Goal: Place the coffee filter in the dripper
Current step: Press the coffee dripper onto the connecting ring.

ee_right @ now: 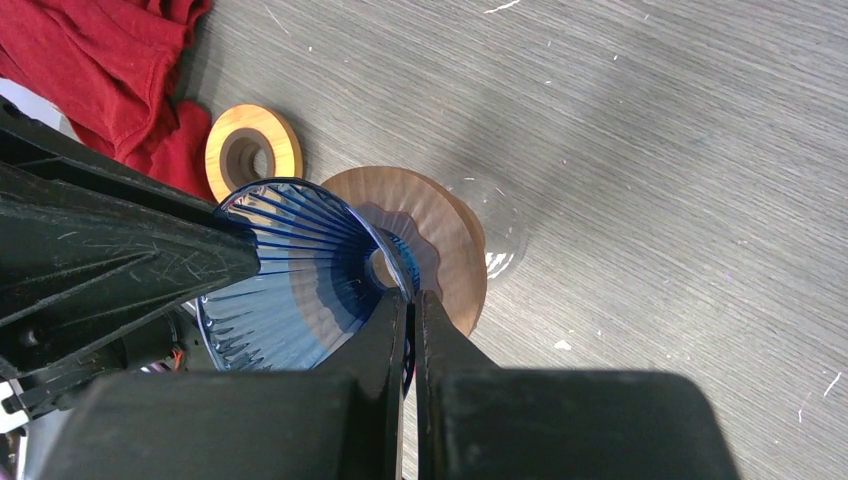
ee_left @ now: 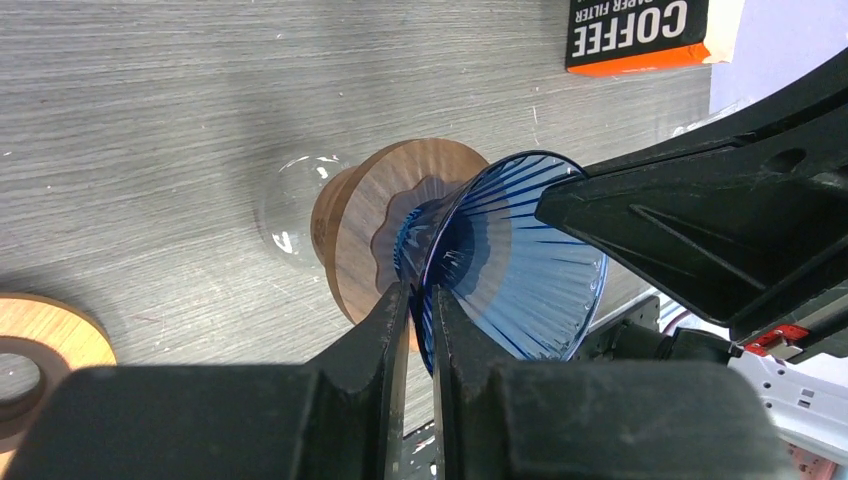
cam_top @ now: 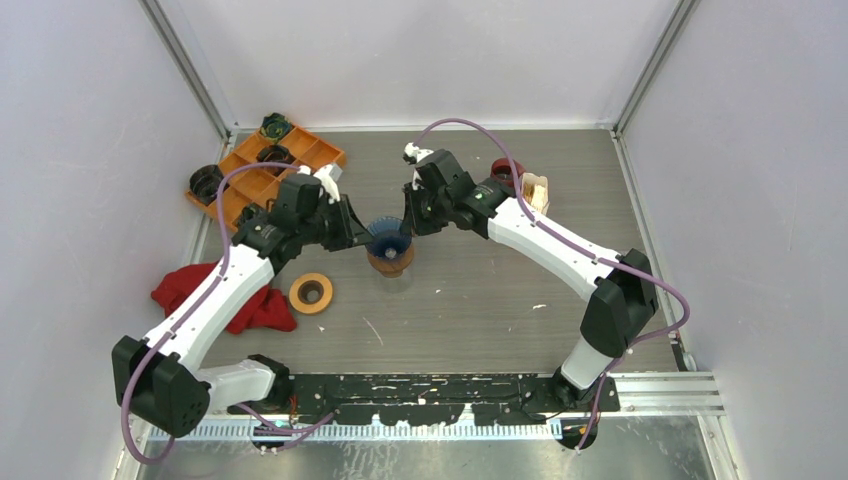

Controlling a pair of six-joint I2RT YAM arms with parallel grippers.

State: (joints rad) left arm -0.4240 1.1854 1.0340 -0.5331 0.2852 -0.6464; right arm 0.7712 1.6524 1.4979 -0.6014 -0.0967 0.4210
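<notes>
Where it flares, translucent blue dripper, ribbed, wooden collar

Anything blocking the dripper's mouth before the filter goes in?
The blue dripper looks empty inside, but the left gripper and right gripper each pinch its rim from opposite sides, apparently with one finger inside the mouth.

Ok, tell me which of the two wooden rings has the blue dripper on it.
The centre ring, sitting directly under the blue dripper. The loose ring lies bare beside the red cloth.
</notes>
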